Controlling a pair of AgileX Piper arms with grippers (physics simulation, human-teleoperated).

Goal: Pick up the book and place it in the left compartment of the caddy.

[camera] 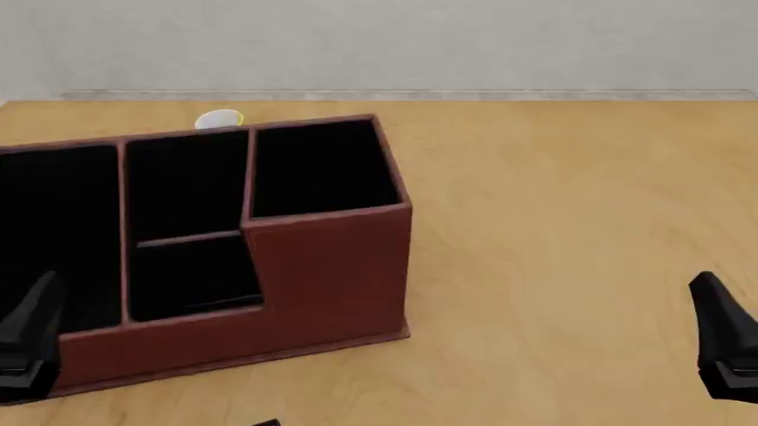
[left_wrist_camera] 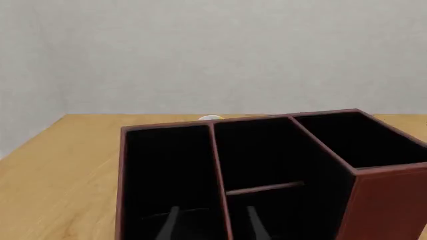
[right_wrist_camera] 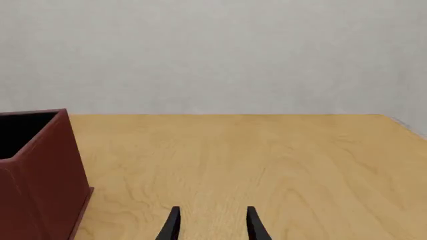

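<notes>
Task judged not yet begun. The caddy [camera: 237,266] stands toward the table's [camera: 569,222] left edge; its left compartment [camera: 53,231] is seen holding nothing. The book [camera: 266,423] is barely visible: only a dark sliver at the table's near edge, identity uncertain. The left gripper [left_wrist_camera: 212,225] and right gripper [right_wrist_camera: 212,225] are both parted, nothing held. Locating, grasping and placing all remain.

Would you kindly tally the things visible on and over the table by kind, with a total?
Caddy: 1
Claws: 2 (left claw, right claw)
Small pale round object behind the caddy: 1
Total: 4
Uncounted: a black sliver at the front view's bottom edge, too small to identify.
</notes>
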